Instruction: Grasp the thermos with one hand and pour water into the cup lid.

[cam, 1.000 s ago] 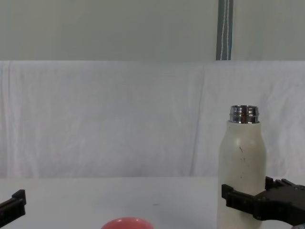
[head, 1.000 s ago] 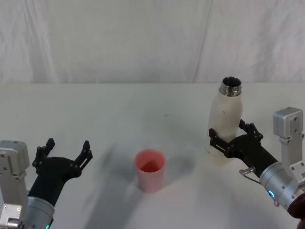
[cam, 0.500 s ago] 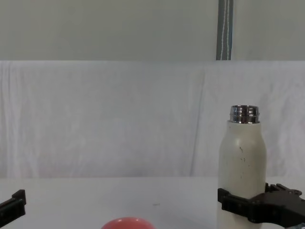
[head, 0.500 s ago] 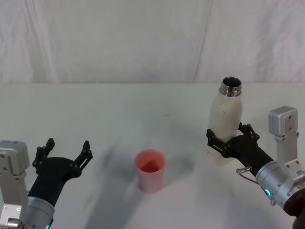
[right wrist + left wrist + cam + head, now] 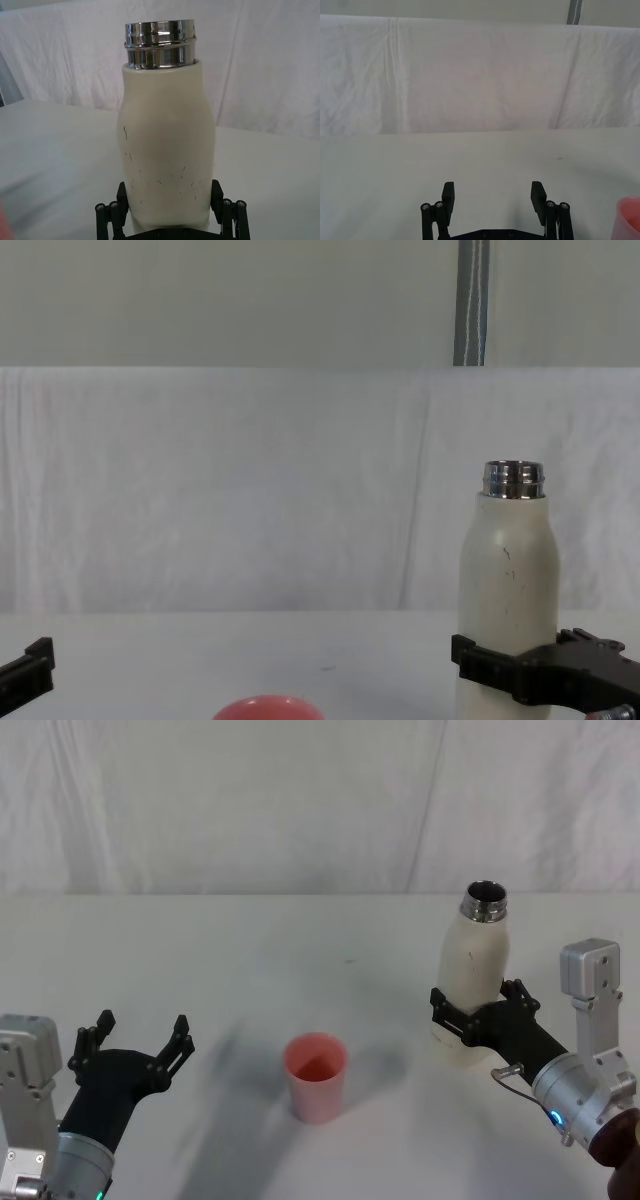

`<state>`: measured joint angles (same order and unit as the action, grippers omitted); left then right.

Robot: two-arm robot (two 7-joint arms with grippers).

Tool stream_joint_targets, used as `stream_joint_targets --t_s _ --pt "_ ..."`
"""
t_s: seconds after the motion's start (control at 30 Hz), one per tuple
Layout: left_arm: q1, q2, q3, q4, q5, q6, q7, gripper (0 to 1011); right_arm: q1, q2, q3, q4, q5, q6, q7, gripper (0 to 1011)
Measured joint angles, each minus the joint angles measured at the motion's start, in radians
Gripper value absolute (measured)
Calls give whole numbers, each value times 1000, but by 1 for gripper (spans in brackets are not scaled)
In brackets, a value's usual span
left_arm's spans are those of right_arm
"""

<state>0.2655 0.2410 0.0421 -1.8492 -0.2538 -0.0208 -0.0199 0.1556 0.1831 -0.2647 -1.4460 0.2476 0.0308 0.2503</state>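
Two claws showed above the white tabletop (image 5: 250, 960), one on each side of the robot. The right claw (image 5: 470, 1020) was at the lower body of the thermos (image 5: 473, 975), its black fingers (image 5: 447, 1010) set on either side of the cream-white bottle. From the right wrist view the fingers (image 5: 118, 210) flanked the base of the thermos (image 5: 167, 135) closely, seeming to touch it, though I could not tell for certain whether they pressed firmly on it. The thermos stood upright on the right part of the tabletop, its shiny steel neck (image 5: 485, 902) uncapped and facing up, small dark scuffs scattered across its body. In the chest view the thermos (image 5: 506, 580) rose well above the dark fingers (image 5: 485, 670) wrapped around its lower portion.

The cup lid (image 5: 317, 1075), salmon-pink and mouth up, sat near the middle of the tabletop, well apart from the thermos and to its left. Its curved rim (image 5: 266, 708) showed at the bottom edge of the chest view, and an edge of it (image 5: 630, 217) appeared in the left wrist view.

The left claw (image 5: 138, 1045) hovered low at the near left of the tabletop, spread wide with nothing between its fingers (image 5: 449, 197), well apart from the cup lid.
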Motion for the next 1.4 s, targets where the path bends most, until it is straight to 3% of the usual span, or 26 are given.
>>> stream_joint_targets --t_s 1.4 --pt "0 0 0 0 0 0 0 1001 -4 3 1 -5 0 -1 1 953"
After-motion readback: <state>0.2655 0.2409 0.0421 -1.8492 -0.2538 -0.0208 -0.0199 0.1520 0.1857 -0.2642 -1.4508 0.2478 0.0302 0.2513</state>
